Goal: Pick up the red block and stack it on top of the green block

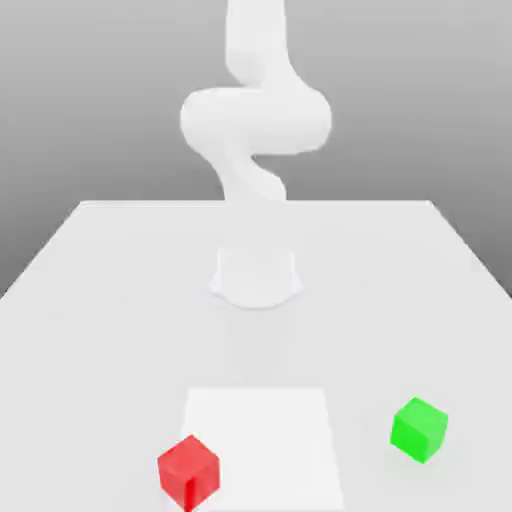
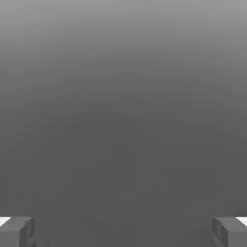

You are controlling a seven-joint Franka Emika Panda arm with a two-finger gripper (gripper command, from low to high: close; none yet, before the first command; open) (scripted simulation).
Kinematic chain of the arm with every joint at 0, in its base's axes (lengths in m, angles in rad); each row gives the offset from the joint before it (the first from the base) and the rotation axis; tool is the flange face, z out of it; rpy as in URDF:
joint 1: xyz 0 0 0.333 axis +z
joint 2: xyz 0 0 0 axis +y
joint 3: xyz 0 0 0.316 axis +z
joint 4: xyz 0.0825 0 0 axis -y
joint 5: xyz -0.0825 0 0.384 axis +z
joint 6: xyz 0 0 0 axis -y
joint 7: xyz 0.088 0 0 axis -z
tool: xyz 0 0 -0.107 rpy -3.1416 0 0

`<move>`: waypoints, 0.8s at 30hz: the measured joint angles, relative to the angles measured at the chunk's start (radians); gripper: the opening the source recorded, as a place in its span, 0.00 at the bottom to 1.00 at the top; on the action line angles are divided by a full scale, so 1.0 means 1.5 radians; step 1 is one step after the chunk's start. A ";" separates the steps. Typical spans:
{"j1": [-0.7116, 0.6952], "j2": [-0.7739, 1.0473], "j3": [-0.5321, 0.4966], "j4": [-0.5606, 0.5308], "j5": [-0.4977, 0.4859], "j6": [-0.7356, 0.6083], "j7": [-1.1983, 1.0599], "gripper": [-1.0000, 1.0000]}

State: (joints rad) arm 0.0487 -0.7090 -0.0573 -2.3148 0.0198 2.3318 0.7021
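So we had the red block (image 1: 189, 473) at lower left of the exterior view, the green block (image 1: 419, 430) at lower right, the pincer (image 2: 123, 232) wide apart. Best bet was squaring up to red's faces before descending.

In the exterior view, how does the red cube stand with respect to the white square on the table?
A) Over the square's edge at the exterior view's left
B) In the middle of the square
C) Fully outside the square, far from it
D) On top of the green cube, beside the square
A: the red cube overlaps the left edge of the white square as the exterior view shows it.
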 joint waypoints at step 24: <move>0.090 0.571 -0.166 -0.096 0.119 0.207 -0.624 0.50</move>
State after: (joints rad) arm 0.1841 0.1479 -0.3058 -2.4590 0.1985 2.6424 -0.2333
